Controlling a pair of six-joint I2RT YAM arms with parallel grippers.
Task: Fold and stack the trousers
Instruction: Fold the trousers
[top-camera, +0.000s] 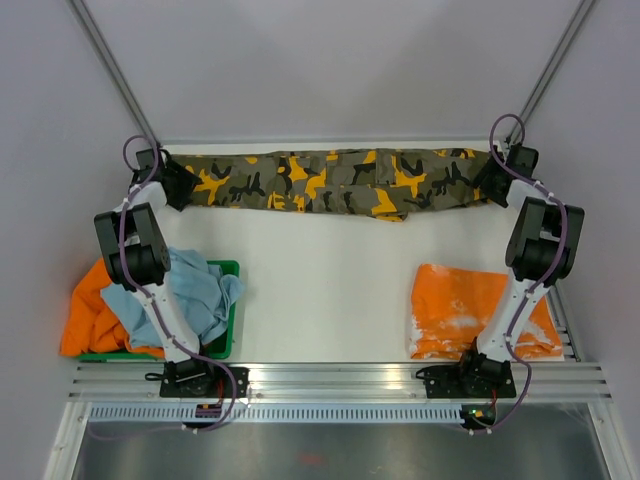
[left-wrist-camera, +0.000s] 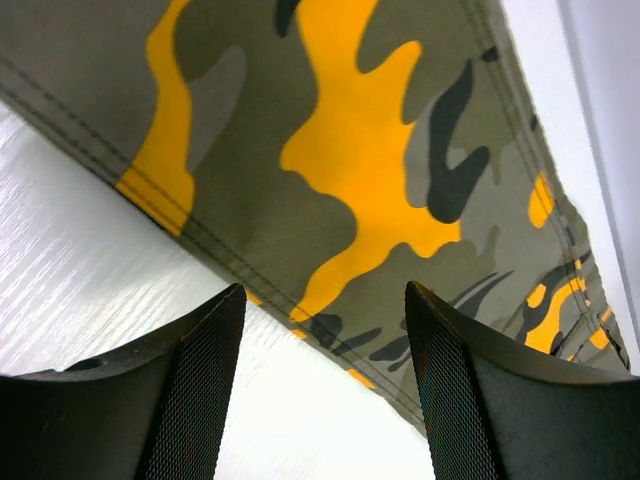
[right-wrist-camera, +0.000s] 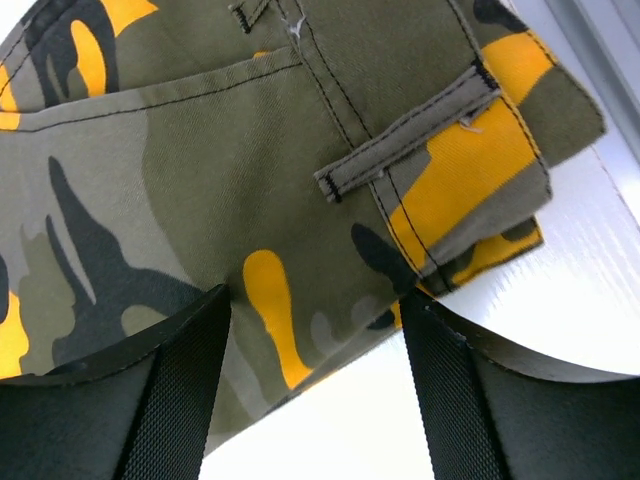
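The camouflage trousers (top-camera: 335, 182) lie stretched out in a long strip across the far edge of the table. My left gripper (top-camera: 178, 186) is at their left end, open, its fingers just short of the hem (left-wrist-camera: 330, 190). My right gripper (top-camera: 493, 180) is at their right end, open, with the waistband and a belt loop (right-wrist-camera: 400, 150) in front of its fingers. Neither gripper holds cloth.
A green bin (top-camera: 228, 310) at the near left holds a light blue garment (top-camera: 190, 295) and an orange one (top-camera: 90, 310). A folded orange and white garment (top-camera: 455, 310) lies at the near right. The table's white middle (top-camera: 320, 280) lies between them.
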